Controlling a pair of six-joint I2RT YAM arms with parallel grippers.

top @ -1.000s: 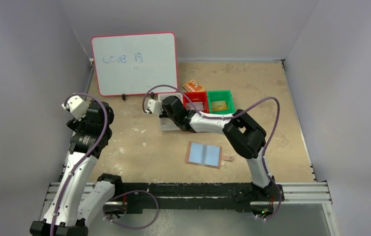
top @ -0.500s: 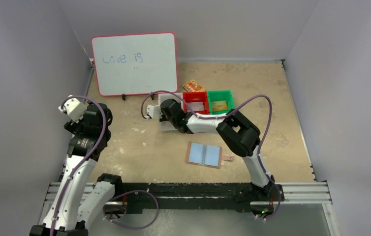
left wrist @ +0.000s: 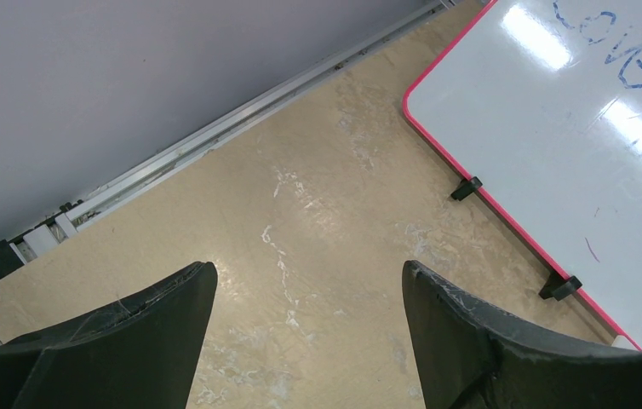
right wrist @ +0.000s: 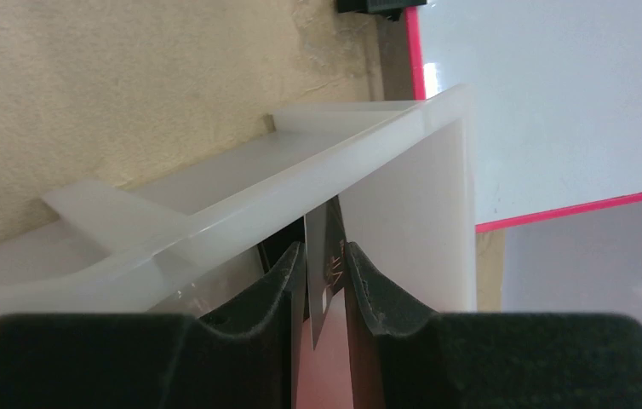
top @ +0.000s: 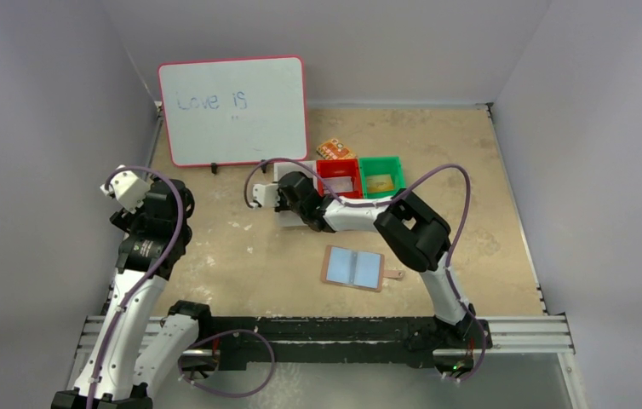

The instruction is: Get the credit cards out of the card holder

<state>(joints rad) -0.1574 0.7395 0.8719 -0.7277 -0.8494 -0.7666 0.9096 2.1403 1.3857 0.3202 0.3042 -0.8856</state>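
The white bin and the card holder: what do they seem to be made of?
The white bin: matte, slightly translucent plastic, as light glows through its thin walls. The card holder: probably tan leather or imitation, pale blue lining; too small to be sure.

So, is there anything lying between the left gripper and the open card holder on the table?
Nothing visible does. In the top view, the table between the left gripper and the card holder is bare. The right gripper, opening around a card, is farther back at the white bin, off that path.
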